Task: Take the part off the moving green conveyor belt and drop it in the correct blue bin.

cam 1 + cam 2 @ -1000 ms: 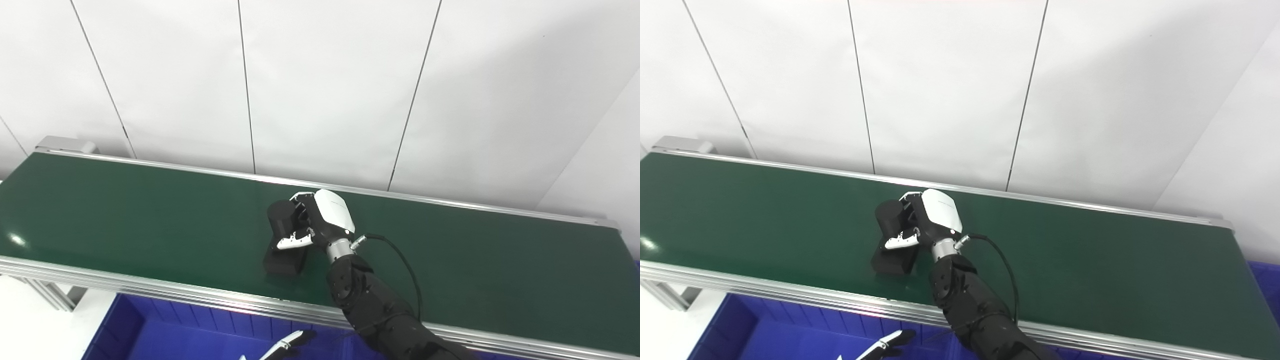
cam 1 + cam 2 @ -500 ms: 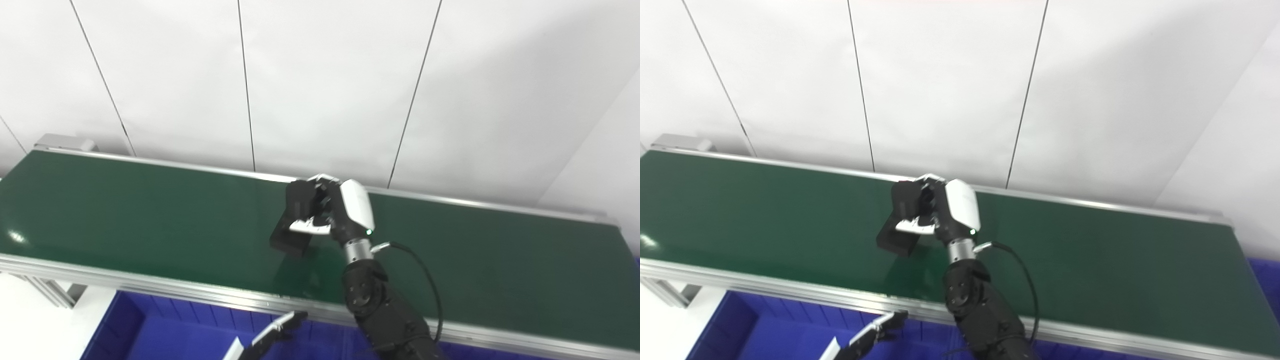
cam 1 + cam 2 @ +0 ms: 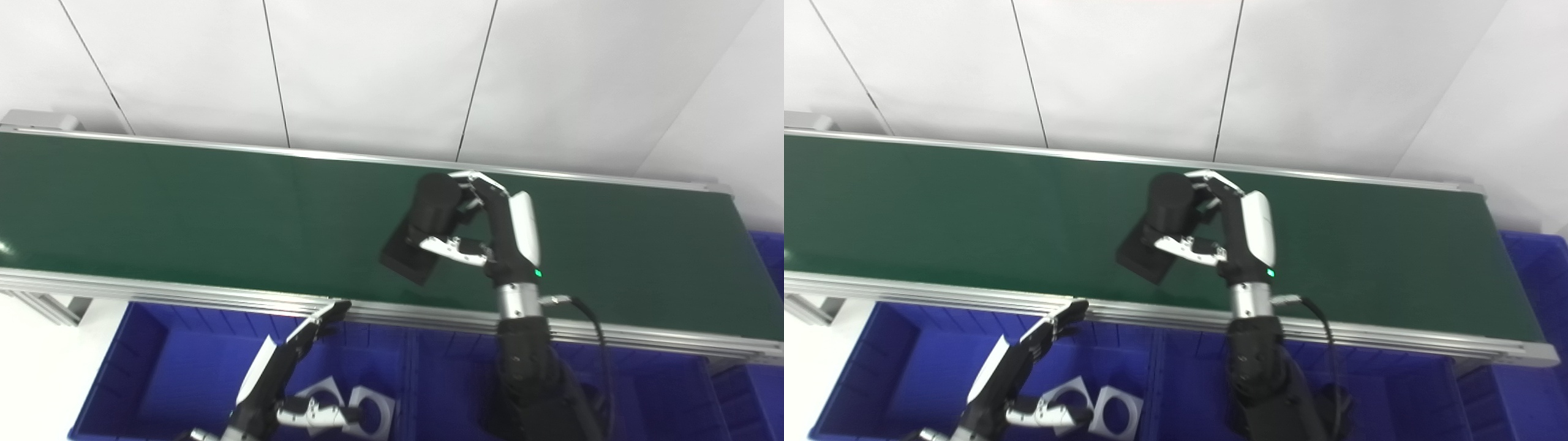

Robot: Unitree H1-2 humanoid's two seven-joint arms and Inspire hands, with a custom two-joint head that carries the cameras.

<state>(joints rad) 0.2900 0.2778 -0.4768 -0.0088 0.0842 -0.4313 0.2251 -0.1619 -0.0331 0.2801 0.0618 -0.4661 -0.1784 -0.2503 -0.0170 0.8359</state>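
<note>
My right hand (image 3: 490, 226) is shut on a black part (image 3: 422, 226), a cylinder on a square base, and holds it lifted above the green conveyor belt (image 3: 184, 202). The part tilts, its base pointing down-left. In the right eye view the same part (image 3: 1157, 229) hangs left of the right hand (image 3: 1234, 229). My left hand (image 3: 288, 367) is open, fingers stretched out, low over the left blue bin (image 3: 141, 349) in front of the belt.
Two white square parts with round holes (image 3: 349, 404) lie in the left blue bin. A second blue bin (image 3: 661, 398) sits under my right forearm, and another bin (image 3: 1537, 263) shows at the far right. A white panelled wall stands behind the belt.
My right hand has lifted the black part off the belt and carried it to the right and nearer. The left hand has risen into view. The camera has tilted downward, showing the bins.
</note>
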